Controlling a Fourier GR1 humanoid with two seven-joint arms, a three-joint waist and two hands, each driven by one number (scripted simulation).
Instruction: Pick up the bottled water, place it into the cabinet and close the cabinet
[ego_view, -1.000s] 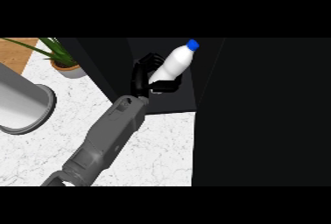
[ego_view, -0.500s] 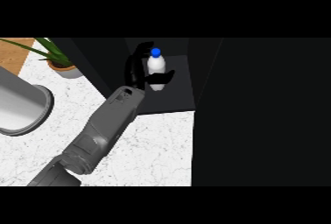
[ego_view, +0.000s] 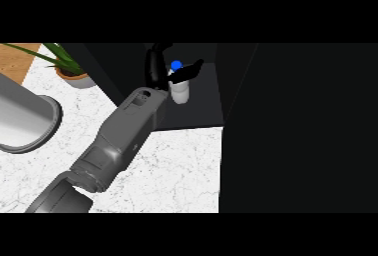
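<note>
Between the spread fingers (ego_view: 156, 62) and thumb of the left hand (ego_view: 161, 70), the bottled water (ego_view: 179, 86) stands upright inside the dark cabinet (ego_view: 199, 107), its blue cap up. The fingers look splayed, apparently no longer clasping it. Placement seems done; withdrawing and closing the cabinet remain. The right hand is out of sight.

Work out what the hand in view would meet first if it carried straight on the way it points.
Probably the bottled water, already between the fingers of the hand. Beyond it lies the dark inside of the cabinet, whose depth cannot be judged.
</note>
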